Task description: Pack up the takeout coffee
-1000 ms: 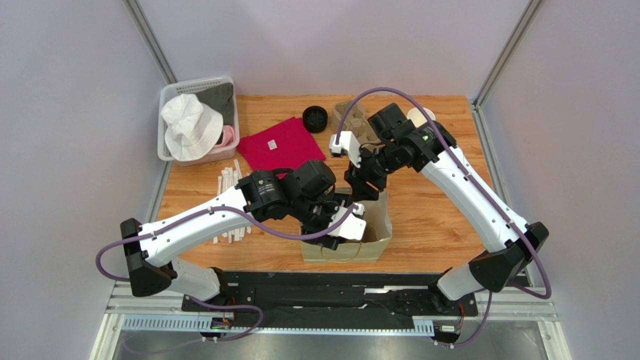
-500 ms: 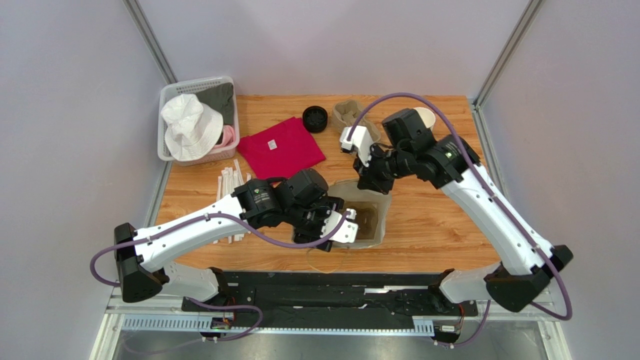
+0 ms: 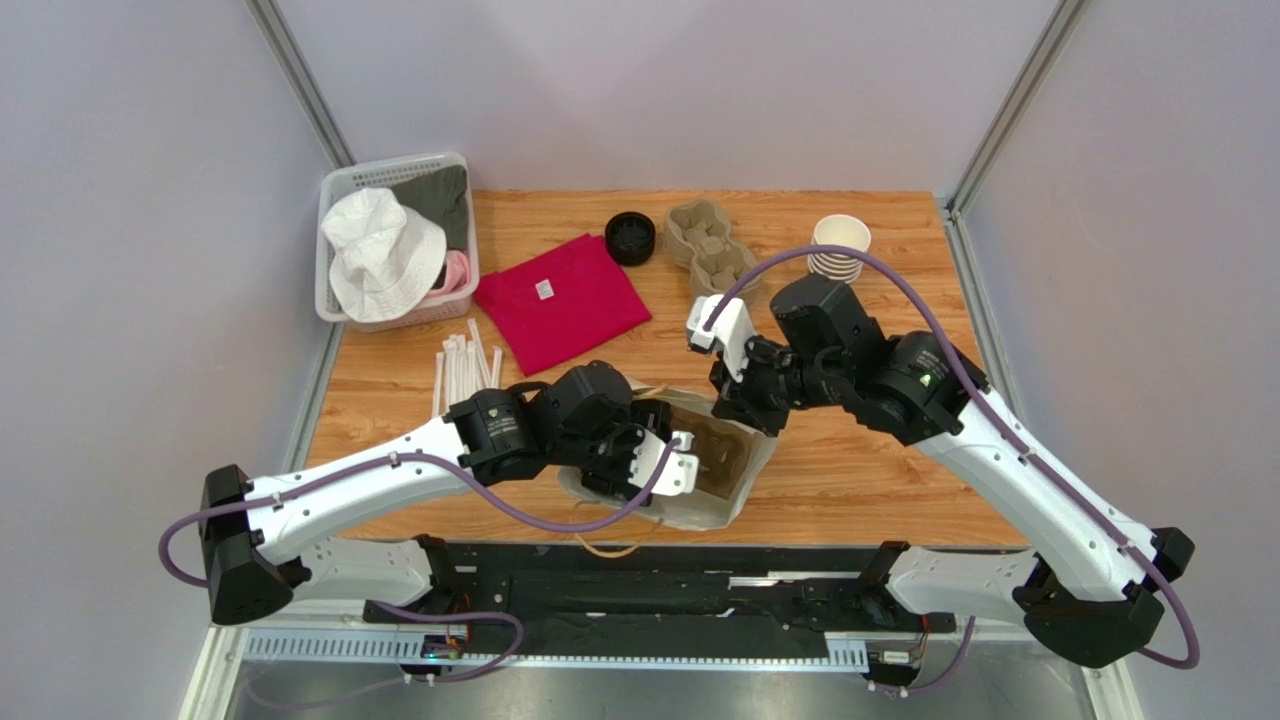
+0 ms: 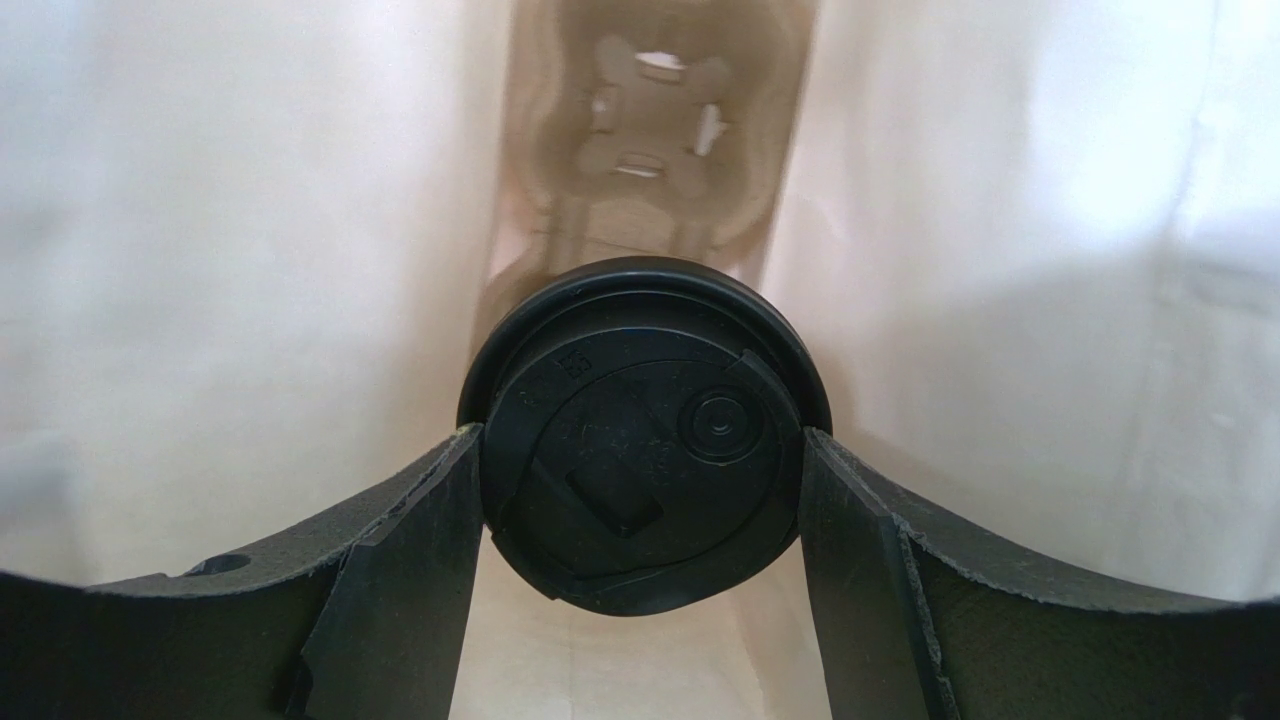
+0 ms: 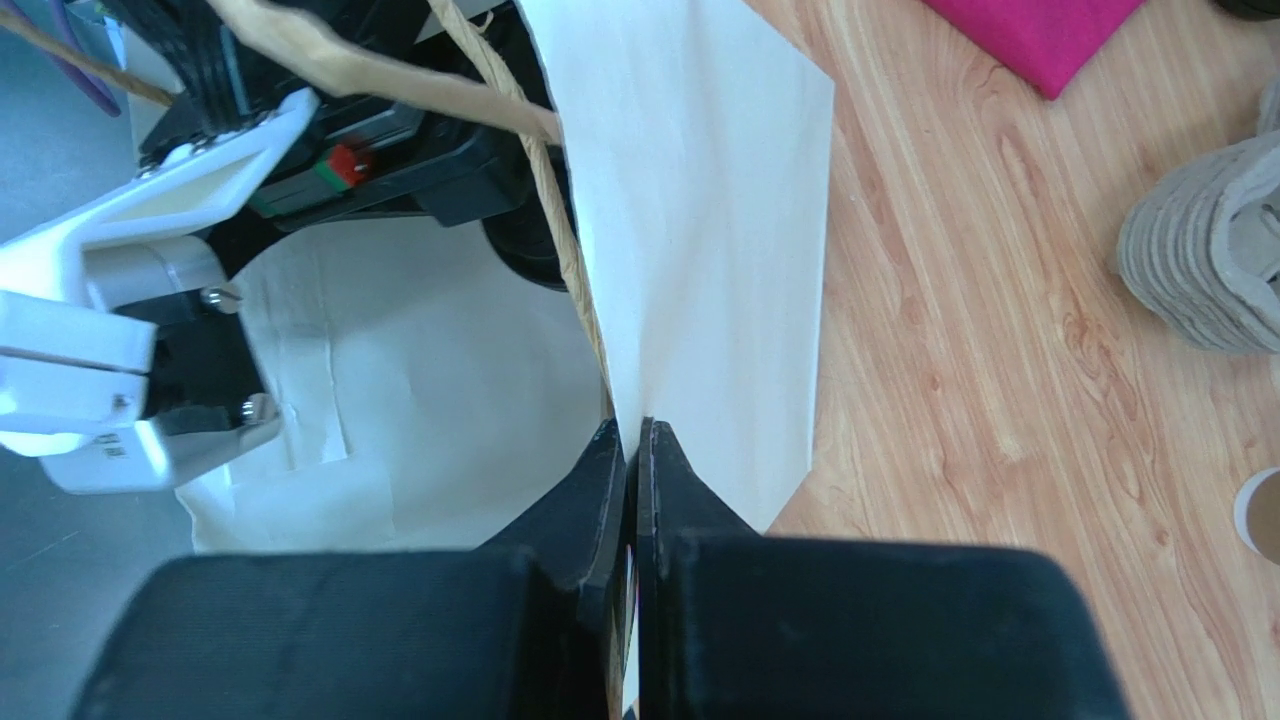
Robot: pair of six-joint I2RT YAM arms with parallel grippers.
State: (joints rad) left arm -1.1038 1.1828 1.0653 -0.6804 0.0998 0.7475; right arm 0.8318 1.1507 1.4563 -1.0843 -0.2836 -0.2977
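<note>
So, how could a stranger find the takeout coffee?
Find the paper bag at the table's near edge. The takeout coffee is inside, gripped by the left claw. Only its black lid shows; the loose lid lies far back by the red cloth.

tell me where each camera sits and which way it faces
top external: fixed above and behind the arms, looking down on the table; both arms show.
left wrist: on the left arm, looking into the paper bag at the takeout coffee gripped by the left claw.
right wrist: on the right arm, looking down past the shut right claw, pinching the bag's edge, to the table.
shared: top and right wrist both show the red cloth.
</note>
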